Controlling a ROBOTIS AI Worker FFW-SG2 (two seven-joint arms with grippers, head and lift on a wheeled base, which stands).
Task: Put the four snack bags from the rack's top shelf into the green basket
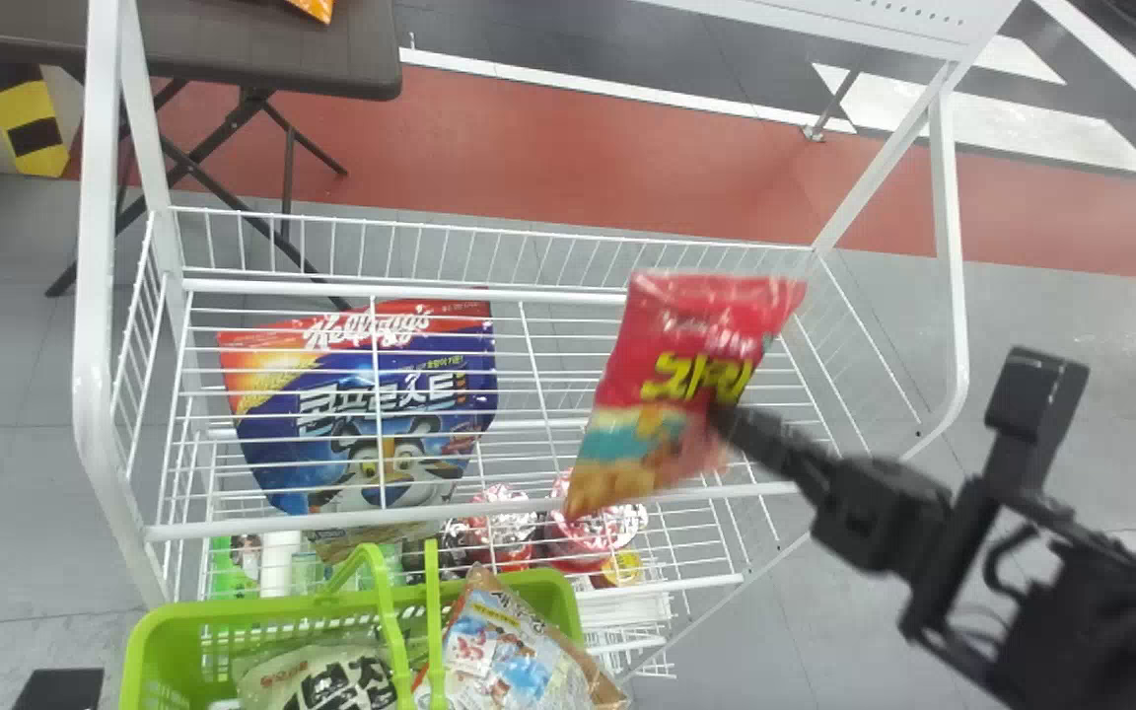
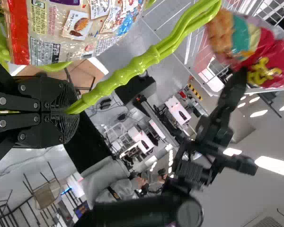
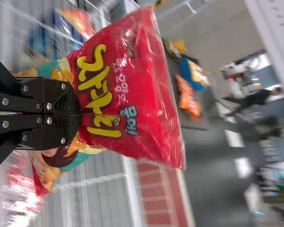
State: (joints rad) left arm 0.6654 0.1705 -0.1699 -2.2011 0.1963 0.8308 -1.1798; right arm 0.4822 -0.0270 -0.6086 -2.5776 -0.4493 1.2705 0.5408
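While the left end effector (image 2: 71,112) is clamped on the handle (image 2: 142,61) of the green basket (image 1: 159,636), two bags (image 1: 514,656) lie inside. The right end effector (image 1: 726,422) grips the red snack bag (image 1: 672,335), which extends leftward from the fingertips, above the wire rack (image 1: 93,296). Beyond the rack, an orange packet (image 1: 315,7) rests on the dark tabletop (image 1: 252,49).

This looks like a lab or workshop, with white desks (image 2: 177,109), ceiling lights (image 2: 275,165) and hazard stripes (image 1: 22,104).
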